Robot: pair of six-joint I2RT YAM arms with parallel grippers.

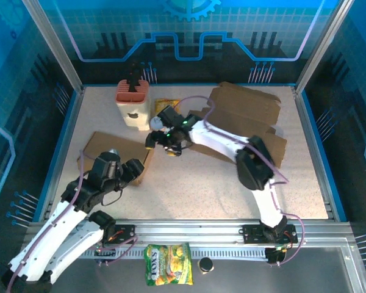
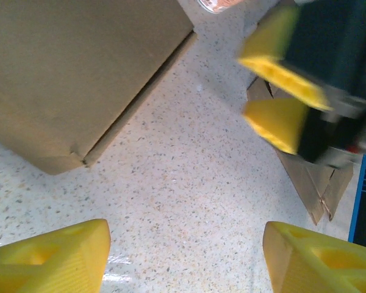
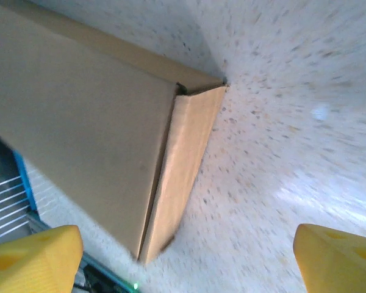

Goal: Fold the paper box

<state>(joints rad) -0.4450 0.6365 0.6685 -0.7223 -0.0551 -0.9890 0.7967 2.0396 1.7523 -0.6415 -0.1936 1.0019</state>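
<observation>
Speckled table (image 1: 189, 183) carries the brown paper box (image 1: 113, 146), flaps shut, at left-centre. Left gripper (image 2: 186, 256) and right gripper (image 3: 189, 256): jaws spread wide beside the box, gripping nothing.

The plain brown paper box (image 1: 110, 145) lies folded shut and flat, left of centre, with a narrow flap along one edge.

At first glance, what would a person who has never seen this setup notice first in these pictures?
The left gripper and the right gripper, both open, hang close together over the left half of the speckled table, beside a brown cardboard box. Flat cardboard sheets lie at the back right, and an orange-lidded container stands at the back.
</observation>
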